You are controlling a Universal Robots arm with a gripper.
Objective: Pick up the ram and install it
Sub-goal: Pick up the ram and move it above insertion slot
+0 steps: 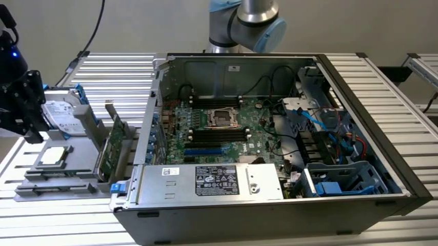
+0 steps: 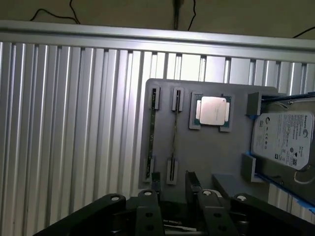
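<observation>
In the wrist view the ram (image 2: pixel 173 132) is a slim stick standing on its long edge between two slot posts of a grey tray (image 2: pixel 206 157). A second, greenish stick (image 2: pixel 152 129) stands on edge in the slot beside it. My gripper (image 2: pixel 174 182) hangs above the tray, roughly in line with the ram and apart from it. Its two black fingers (image 2: pixel 155 183) are spread, with nothing between them. In the exterior view the gripper (image 1: pixel 31 134) hovers over the tray (image 1: pixel 41 185) at the exterior view's left.
The tray also carries a silver processor (image 2: pixel 212 110), a hard drive (image 2: pixel 283 140) and an upright green expansion card (image 1: pixel 112 148). An open computer case (image 1: pixel 366 110) stands to the exterior view's right, with black memory slots (image 1: pixel 217 134) on its motherboard. Everything rests on a slatted aluminium table (image 2: pixel 64 123).
</observation>
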